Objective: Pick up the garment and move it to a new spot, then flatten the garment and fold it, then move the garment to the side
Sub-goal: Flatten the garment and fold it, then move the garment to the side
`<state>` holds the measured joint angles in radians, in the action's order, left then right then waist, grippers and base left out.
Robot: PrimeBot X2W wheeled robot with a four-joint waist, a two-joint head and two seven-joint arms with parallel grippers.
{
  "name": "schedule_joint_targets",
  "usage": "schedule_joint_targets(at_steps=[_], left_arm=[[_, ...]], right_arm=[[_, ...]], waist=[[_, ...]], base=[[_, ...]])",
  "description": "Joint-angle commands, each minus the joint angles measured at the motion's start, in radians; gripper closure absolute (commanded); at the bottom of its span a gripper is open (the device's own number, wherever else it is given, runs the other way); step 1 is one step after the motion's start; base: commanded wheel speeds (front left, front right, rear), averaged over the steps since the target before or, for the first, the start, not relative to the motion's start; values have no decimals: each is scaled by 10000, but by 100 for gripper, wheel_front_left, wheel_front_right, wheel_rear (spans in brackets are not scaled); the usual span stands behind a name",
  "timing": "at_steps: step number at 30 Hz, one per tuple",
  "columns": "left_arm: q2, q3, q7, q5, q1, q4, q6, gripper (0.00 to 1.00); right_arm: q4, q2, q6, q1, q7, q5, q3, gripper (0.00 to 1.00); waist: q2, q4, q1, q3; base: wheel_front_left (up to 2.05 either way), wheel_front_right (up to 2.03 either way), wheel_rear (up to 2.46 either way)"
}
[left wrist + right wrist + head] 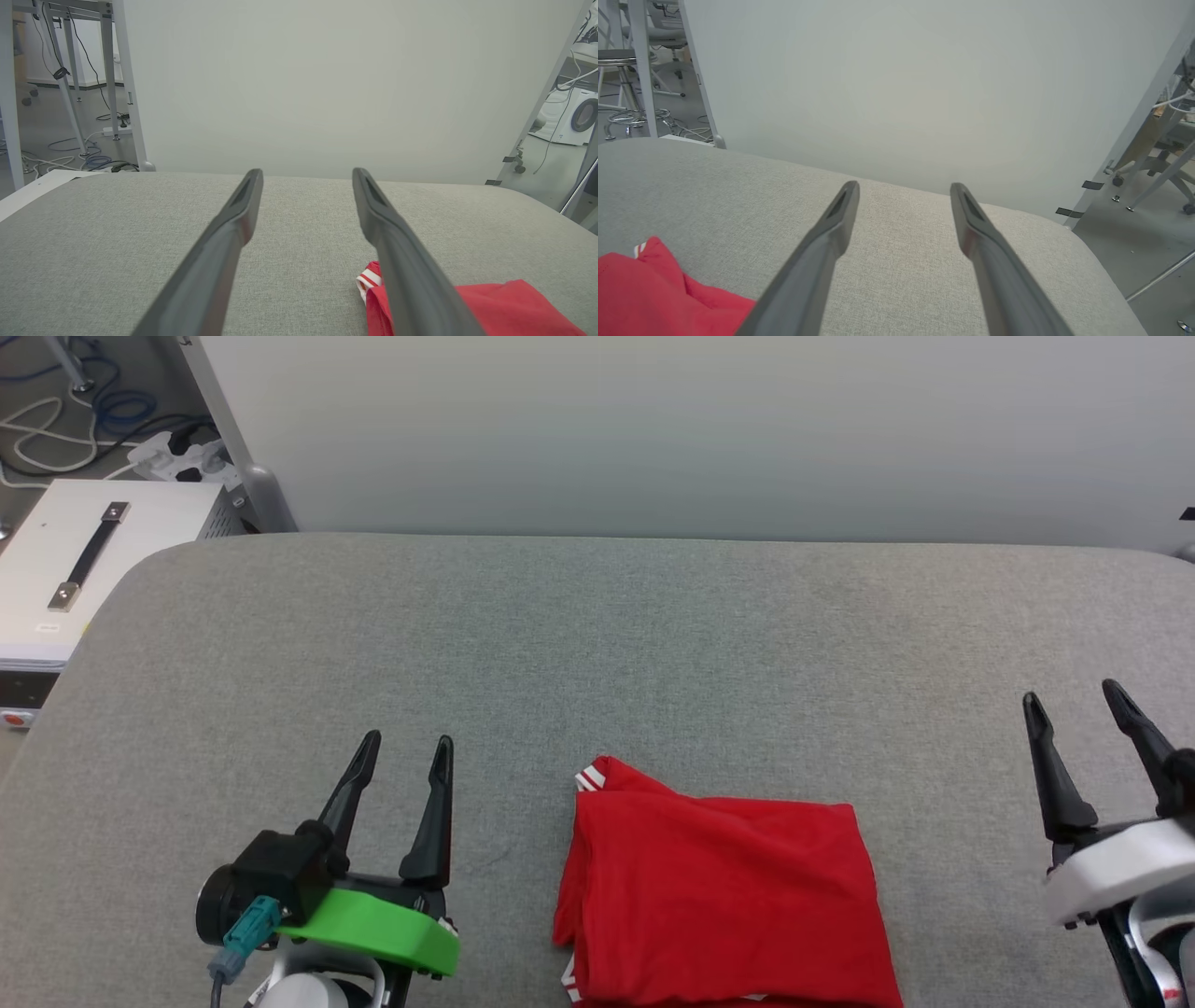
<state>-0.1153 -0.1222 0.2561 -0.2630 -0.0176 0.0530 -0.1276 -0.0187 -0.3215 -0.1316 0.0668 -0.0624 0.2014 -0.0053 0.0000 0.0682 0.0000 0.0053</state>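
Observation:
The garment [724,896] lies folded into a compact red rectangle near the front edge of the grey padded table [597,635], with a striped trim corner at its upper left. It also shows as a red patch [504,308] low right in the left wrist view and as a red patch [654,289] low left in the right wrist view. My left gripper [407,751] stands open to the garment's left, holding nothing. My right gripper [1074,700] is open too, well off to the garment's right, apart from it.
A pale wall panel [653,429] rises behind the table. A white box with a black handle [89,555] sits off the table's left edge, with cables and a power strip [177,457] on the floor behind it. Table legs and chairs stand at both sides.

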Motion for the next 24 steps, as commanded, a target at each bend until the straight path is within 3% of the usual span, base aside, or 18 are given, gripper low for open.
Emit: schedule_joint_targets(at_steps=[1, 10, 24], left_arm=[[81, 11, 57, -7, 152, -40, -31, 0], [183, 51, 57, 212, 369, 56, -31, 0], [216, 2, 57, 421, 304, 135, -31, 0]], right_arm=[[-151, 262, 9, -252, -233, -157, -193, 0], [-376, 1536, 9, -1284, -1259, -705, -968, 0], [87, 1804, 9, -1256, -1435, -777, -896, 0]], waist=[[0, -38, 0, 39], [0, -80, 0, 171], [0, 33, 0, 159]], base=[[0, 0, 0], [0, 0, 0], [0, 0, 0]])
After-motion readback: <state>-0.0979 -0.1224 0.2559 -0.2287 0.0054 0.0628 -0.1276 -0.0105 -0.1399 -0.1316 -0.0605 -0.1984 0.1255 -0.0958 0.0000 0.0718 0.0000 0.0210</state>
